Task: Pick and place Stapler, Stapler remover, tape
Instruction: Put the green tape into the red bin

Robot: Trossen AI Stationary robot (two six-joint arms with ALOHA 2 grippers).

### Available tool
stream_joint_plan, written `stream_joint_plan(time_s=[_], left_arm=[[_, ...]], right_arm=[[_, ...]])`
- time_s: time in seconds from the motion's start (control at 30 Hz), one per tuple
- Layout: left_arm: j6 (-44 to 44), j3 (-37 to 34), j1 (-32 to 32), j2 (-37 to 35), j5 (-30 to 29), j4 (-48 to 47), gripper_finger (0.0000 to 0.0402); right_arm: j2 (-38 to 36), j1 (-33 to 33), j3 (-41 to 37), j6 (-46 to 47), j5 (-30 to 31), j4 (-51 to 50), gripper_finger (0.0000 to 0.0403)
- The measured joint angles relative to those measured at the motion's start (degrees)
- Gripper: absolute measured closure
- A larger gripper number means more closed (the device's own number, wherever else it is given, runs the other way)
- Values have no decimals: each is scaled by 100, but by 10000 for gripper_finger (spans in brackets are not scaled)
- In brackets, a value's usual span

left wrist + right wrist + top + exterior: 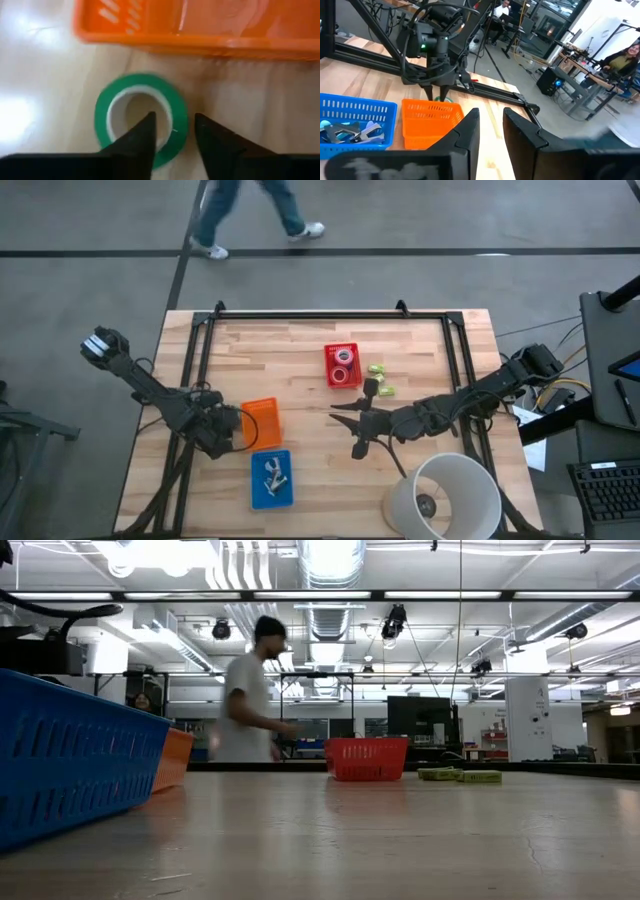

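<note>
A green tape roll [141, 117] lies flat on the wood next to the orange basket [262, 423]. My left gripper [173, 120] points down over the roll and is open. One fingertip stands inside the ring and the other outside, with the ring's wall between them; I see no touch. In the high view it hangs at the orange basket's left side [226, 431]. More tape rolls [342, 366] sit in the red basket [329, 380]. Three green staplers [380, 380] lie to its right. My right gripper [348, 432] is open and empty at mid-table.
The blue basket [271, 478] near the front edge holds metal staple removers [274, 473]. A big white cylinder [445, 495] stands at the near right corner. A black frame rail [320, 316] borders the far side. A person [250, 210] walks past beyond the table.
</note>
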Motion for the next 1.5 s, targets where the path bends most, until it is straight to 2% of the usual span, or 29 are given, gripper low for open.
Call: stream_joint_plan(time_s=[0.17, 0.2, 0.37, 0.57, 0.63, 0.73, 0.87, 1.03, 1.13, 1.23, 1.37, 1.5], left_arm=[[147, 7, -2, -5, 61, 126, 357], [147, 9, -2, -10, 101, 126, 364], [-112, 138, -3, -43, 495, -137, 364], [-418, 787, -3, -103, 554, -1329, 353], [-438, 1079, -2, -108, 337, -1695, 357], [-236, 1503, -7, -128, -338, -1816, 361], [341, 2009, -11, -133, -1352, -1448, 354], [866, 2438, -26, -145, -2119, -1171, 347], [1913, 2424, -42, -173, -2463, -35, 359], [3390, 2250, -44, -177, -2395, 1775, 362], [5199, 1863, -44, -177, -1626, 4363, 349], [6487, 1340, -36, -177, -868, 6613, 348]], right_arm=[[0, -22, 0, 0, -2, -7, 332], [0, -22, -4, 0, -2, -7, 333], [2, -22, -52, -2, -2, -7, 334], [2, -61, -55, -2, 2, 25, 328], [2, -64, -57, -2, 4, 26, 330], [2, -74, -61, 0, 4, 26, 336], [2, -92, -66, 39, 4, 26, 343], [2, -115, -78, 190, 4, 26, 345], [2, -164, -95, 310, 0, 28, 343], [2, -220, -121, 365, -75, 35, 338], [2, -249, -146, 159, -762, 160, 329], [2, -245, -227, -152, -1586, 847, 319]])
